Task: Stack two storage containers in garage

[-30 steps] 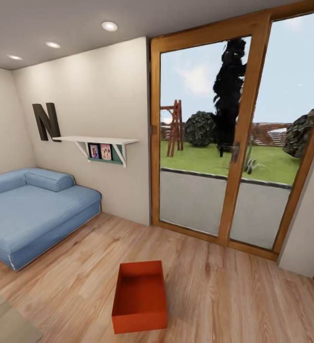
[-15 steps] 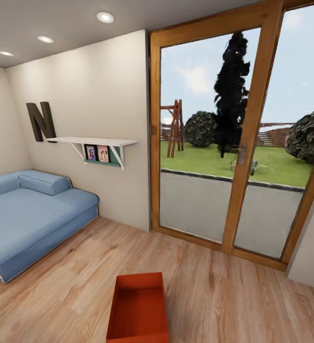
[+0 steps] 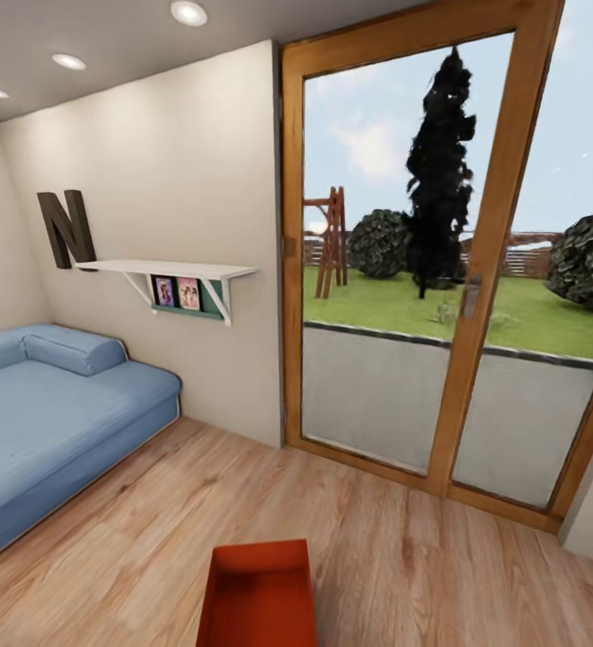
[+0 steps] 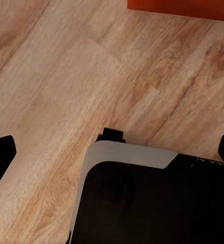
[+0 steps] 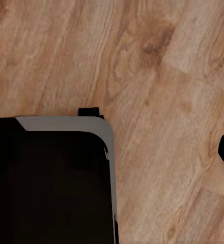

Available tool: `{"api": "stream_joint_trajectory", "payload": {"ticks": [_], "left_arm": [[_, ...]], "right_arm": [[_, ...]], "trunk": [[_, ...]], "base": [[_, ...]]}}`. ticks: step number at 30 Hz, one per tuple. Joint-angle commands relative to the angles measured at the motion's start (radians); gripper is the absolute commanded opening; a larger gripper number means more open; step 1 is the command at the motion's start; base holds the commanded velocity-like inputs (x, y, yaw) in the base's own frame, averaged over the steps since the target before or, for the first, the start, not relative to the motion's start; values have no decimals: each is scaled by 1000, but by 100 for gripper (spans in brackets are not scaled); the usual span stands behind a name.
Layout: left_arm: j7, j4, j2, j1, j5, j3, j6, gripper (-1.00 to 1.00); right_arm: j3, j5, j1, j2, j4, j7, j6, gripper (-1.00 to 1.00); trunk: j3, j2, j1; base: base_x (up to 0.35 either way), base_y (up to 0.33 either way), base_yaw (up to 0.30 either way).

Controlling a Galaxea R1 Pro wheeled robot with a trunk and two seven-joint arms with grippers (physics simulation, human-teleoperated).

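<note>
Light wood plank floor (image 3: 404, 557) runs from the blue sofa (image 3: 54, 422) to the glass patio door (image 3: 440, 270). One red-orange storage container (image 3: 259, 598) sits on the planks, open-topped and empty inside. Both grippers are open.

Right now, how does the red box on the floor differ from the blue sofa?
The storage container is red-orange, hard-walled and open on top; the sofa is blue and padded. The container is much smaller than the sofa. The container stands alone near the lower edge of the head view; the sofa sits by the wall at the left. Both rest on the wood floor.
</note>
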Motion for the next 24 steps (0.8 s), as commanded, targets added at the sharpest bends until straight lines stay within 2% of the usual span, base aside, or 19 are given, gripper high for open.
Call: {"api": "stream_joint_trajectory", "payload": {"ticks": [1, 13, 17, 24], "left_arm": [[1, 1, 0, -1, 5, 0, -4, 100], [1, 1, -1, -1, 5, -1, -9, 100], [2, 1, -1, -1, 5, -1, -13, 100], [7, 0, -1, -1, 6, 0, -14, 100]], "right_arm": [[8, -7, -1, 0, 3, -1, -5, 100], [8, -6, -1, 2, 3, -2, -5, 100], [9, -6, -1, 2, 3, -2, -4, 100], [10, -6, -1, 2, 3, -2, -2, 100]], "trunk": [[-1, -1, 1], [-1, -1, 1], [-1, -1, 1], [-1, -1, 1]], "base": [[323, 0, 0], [313, 0, 0], [79, 0, 128], [11, 0, 249]]}}
